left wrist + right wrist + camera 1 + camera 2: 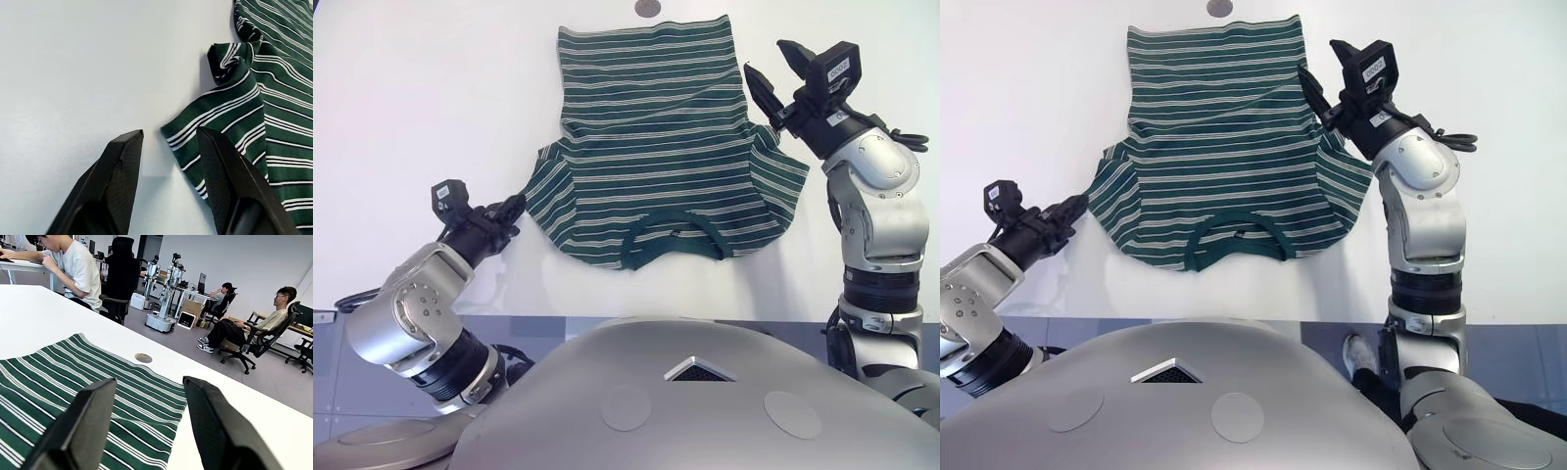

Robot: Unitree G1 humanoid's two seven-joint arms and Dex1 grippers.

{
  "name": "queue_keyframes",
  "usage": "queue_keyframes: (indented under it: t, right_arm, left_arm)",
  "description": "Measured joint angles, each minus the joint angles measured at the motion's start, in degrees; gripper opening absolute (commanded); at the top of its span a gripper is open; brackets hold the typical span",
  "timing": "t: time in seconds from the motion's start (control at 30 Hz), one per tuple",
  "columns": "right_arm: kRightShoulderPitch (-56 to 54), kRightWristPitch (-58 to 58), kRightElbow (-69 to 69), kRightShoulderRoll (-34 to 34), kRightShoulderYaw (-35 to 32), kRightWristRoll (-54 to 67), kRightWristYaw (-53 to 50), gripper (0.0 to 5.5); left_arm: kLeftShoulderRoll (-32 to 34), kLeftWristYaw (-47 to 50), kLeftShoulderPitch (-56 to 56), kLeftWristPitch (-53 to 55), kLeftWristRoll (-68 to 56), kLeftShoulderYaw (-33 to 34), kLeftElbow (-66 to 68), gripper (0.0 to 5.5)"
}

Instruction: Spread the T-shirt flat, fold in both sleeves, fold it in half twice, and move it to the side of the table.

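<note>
A dark green T-shirt [656, 157] with white stripes lies on the white table [421, 108], collar [674, 238] toward me and hem at the far edge. Both sleeves stick out to the sides. My left gripper [516, 208] sits low at the tip of the left sleeve [230, 117], open, with the sleeve's hem just ahead of its fingertips. My right gripper [771, 67] hovers raised above the shirt's right side near the right sleeve [781, 176], open and holding nothing.
A small round grey disc [647, 8] is set in the table just past the shirt's hem. Bare white table spreads wide to the left and right of the shirt. Beyond the table's far edge [234, 382] lies an office floor with chairs.
</note>
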Motion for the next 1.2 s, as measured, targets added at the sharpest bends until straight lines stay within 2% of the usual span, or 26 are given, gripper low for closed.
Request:
queue_keyframes:
  t: [0.1,0.2,0.43,0.67,0.73,0.8,1.2]
  right_arm:
    - [0.0,-0.1,0.0,0.0,0.3,-0.8,0.0,2.54]
    - [0.1,-0.2,0.0,0.0,0.7,-1.0,0.1,2.54]
    - [0.1,-0.3,0.1,0.1,1.2,-1.3,0.1,2.54]
    - [0.1,-0.8,0.6,0.2,1.4,-1.4,0.0,2.54]
    - [0.2,-1.4,0.9,0.3,1.5,-1.4,0.0,2.54]
    - [0.3,-1.7,1.6,0.3,1.9,-1.5,-0.1,2.54]
    - [0.8,-2.3,2.0,0.4,2.2,-1.5,-0.3,2.54]
  left_arm:
    - [-0.8,0.8,0.0,-1.0,-0.1,-1.2,0.1,1.75]
    - [-1.4,2.4,0.1,-3.0,-0.1,-2.1,1.0,1.1]
    - [-0.3,3.0,1.2,-7.0,-1.1,-4.4,3.3,0.02]
    - [2.2,3.0,2.4,-12.6,-2.1,-7.0,5.7,0.02]
    - [6.2,3.0,4.5,-18.0,-1.2,-10.8,6.3,0.02]
    - [9.2,3.1,5.9,-22.4,0.2,-12.0,6.6,0.02]
    - [20.1,-4.8,6.8,-33.9,-3.5,-22.0,-3.1,0.02]
